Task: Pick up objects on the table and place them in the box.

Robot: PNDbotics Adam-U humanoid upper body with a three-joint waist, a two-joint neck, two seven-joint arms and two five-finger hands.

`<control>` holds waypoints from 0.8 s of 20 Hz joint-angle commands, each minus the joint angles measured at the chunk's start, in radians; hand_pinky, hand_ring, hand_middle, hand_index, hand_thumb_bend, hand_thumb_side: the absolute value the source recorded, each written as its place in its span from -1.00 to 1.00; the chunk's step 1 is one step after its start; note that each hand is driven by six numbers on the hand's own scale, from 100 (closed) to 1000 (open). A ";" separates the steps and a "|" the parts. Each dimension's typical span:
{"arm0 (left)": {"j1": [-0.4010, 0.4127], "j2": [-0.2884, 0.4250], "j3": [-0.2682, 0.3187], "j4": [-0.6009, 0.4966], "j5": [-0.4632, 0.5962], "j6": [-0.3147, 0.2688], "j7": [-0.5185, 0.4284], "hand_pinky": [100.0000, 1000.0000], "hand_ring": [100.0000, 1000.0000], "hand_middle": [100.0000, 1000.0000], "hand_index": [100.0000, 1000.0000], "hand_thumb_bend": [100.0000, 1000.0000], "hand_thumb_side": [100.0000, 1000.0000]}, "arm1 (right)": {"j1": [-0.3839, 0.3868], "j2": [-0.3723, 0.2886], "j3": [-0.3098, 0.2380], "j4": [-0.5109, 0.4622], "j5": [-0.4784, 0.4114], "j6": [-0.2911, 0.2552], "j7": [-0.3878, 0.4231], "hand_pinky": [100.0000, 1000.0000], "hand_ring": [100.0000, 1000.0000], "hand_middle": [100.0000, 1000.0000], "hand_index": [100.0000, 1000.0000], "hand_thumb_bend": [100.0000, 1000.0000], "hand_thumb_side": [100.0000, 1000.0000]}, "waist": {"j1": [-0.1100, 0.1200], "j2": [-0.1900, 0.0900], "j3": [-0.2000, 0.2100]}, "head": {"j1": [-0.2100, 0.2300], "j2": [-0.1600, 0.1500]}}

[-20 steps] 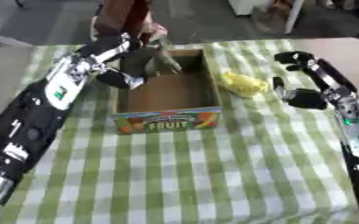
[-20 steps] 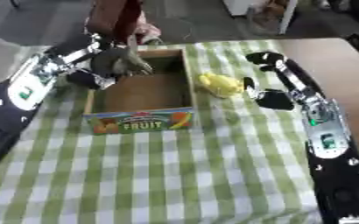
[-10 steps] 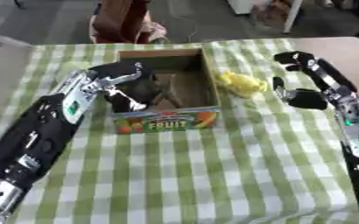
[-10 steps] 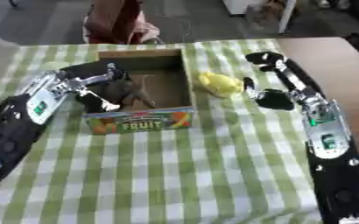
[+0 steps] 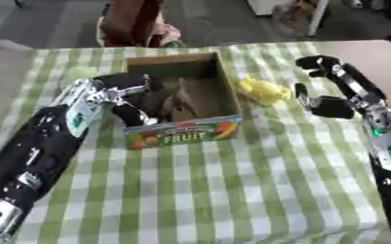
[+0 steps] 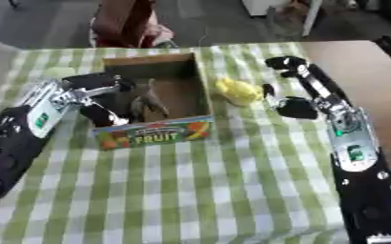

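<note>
Inside the cardboard box (image 5: 224, 90), toward its near left part, lies a dark, greyish-brown object (image 5: 175, 98) of unclear shape. Over the box's left wall hangs the left hand (image 5: 130, 93), its fingers curled beside that dark object; whether they touch or hold it cannot be told. The box bears the word FRUIT on its near wall and stands on a green-and-white checked tablecloth (image 5: 232, 190). Just right of the box lies a yellow object (image 5: 262, 90). Right of that, the right hand (image 5: 328, 86) is held open, thumb and fingers spread apart.
</note>
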 commanded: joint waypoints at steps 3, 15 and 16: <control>-0.024 0.045 0.026 -0.048 0.011 0.032 0.004 0.64 0.57 0.50 0.68 -0.04 0.74 | -0.018 -0.013 -0.005 -0.020 -0.004 0.001 -0.002 0.69 0.76 0.59 0.72 -1.00 -0.87 | -0.004 -0.014 0.004 | -0.005 0.005; -0.002 0.186 0.149 -0.164 0.172 0.161 0.128 0.59 0.48 0.41 0.63 -0.71 0.06 | -0.007 -0.025 -0.012 -0.020 -0.002 0.007 -0.007 0.69 0.76 0.59 0.72 -1.00 -0.87 | 0.003 -0.022 0.027 | -0.029 0.005; 0.002 0.204 0.166 -0.156 0.174 0.179 0.146 0.58 0.48 0.41 0.63 -0.73 -0.02 | -0.006 -0.026 -0.012 -0.020 -0.002 0.007 -0.007 0.69 0.76 0.59 0.72 -1.00 -0.87 | 0.004 -0.023 0.028 | -0.030 0.005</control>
